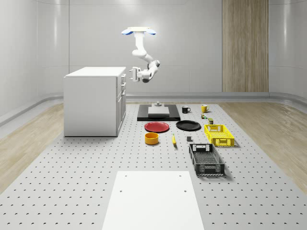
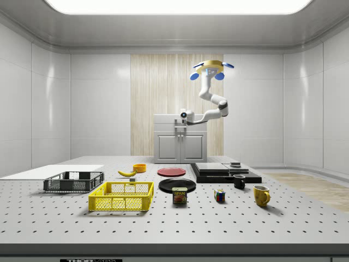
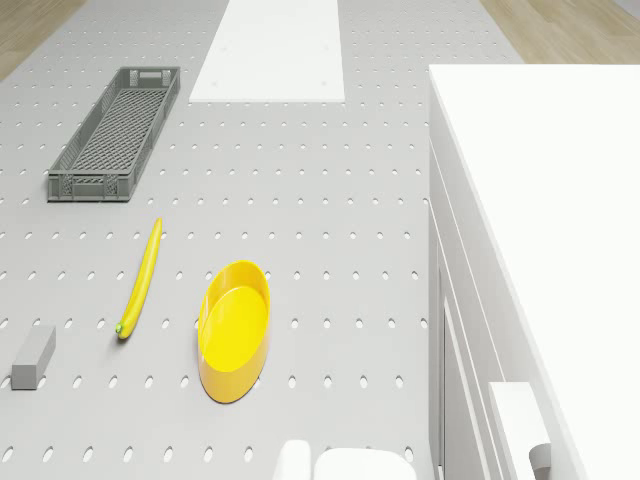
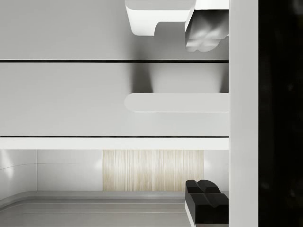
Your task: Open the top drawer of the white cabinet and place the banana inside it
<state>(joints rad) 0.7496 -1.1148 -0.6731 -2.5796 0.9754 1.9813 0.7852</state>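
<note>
The white cabinet stands at the whole-scene view's left; just beside its top drawer handle hangs the pincer, fingers spread, holding nothing, the drone hovering above. Judged: straddle the handle squarely, then pull straight. The banana lies on the perforated table, well apart from the cabinet, in a pale-walled room.
</note>
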